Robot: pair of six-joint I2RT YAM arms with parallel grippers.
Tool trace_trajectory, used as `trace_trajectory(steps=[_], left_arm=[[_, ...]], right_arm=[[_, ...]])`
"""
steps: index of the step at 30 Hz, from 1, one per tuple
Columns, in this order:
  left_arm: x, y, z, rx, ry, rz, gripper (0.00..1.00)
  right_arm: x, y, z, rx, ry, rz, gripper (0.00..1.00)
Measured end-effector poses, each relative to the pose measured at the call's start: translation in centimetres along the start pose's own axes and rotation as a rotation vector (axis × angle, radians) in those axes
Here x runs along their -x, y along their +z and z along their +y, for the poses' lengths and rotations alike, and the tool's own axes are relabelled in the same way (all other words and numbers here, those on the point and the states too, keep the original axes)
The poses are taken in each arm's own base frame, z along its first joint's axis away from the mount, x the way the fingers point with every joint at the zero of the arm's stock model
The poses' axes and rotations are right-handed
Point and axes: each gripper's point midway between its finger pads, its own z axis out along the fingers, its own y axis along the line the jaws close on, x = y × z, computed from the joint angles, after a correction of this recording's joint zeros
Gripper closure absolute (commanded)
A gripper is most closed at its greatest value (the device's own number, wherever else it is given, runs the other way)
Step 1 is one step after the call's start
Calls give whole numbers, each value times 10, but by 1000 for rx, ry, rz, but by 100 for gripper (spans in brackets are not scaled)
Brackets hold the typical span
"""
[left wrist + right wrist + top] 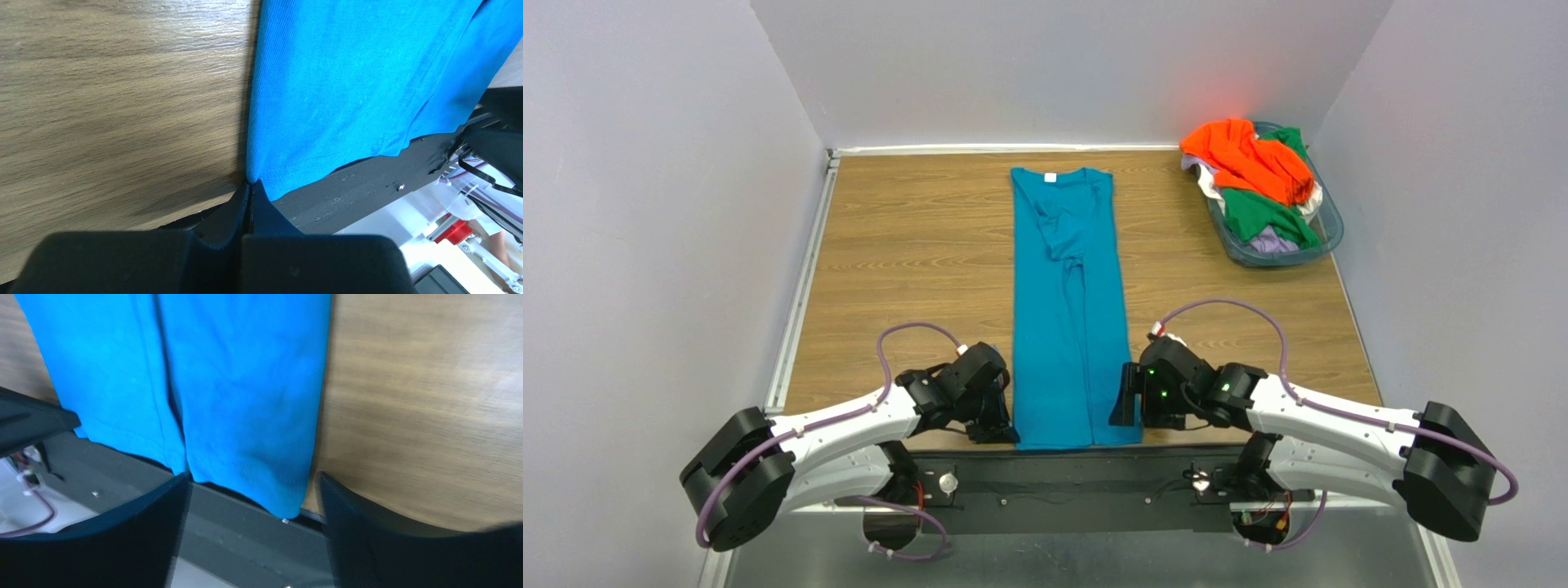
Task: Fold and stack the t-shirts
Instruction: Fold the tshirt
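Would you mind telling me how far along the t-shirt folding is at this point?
Done: the teal t-shirt lies folded lengthwise into a narrow strip on the table. In hand: the left gripper is shut on its near hem corner; the right gripper is open around the other corner. Left: crosswise folds, then the orange shirt, green shirt and pale shirt in the basket; no stack yet.

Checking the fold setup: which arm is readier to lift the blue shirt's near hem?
Left. The left gripper is shut on the shirt at its hem corner; the right gripper only straddles the other corner, jaws open.
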Motion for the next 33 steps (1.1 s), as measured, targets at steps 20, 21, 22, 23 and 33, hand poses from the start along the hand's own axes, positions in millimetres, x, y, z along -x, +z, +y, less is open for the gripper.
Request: trace_trajectory(steps=[20,21,22,23,33], left_arm=[[3,-4,-5,-2,24,-9,100],[4,-4,-6,-4,26,-11,100],[5,-5,-8,-9,29,-12,100],[5,-5,-10,-13,32,-14,100],[23,-16,-40,-75,66,-72,100]], right_arm=[[-32,6,-14,-40,65,144,92],[-32,6,-14,-42,60,145,94],[-32,6,-14,-43,54,145,96],[-29,5,-12,-41,44,140,99],[17,-6,21,-8,-35,-4,99]])
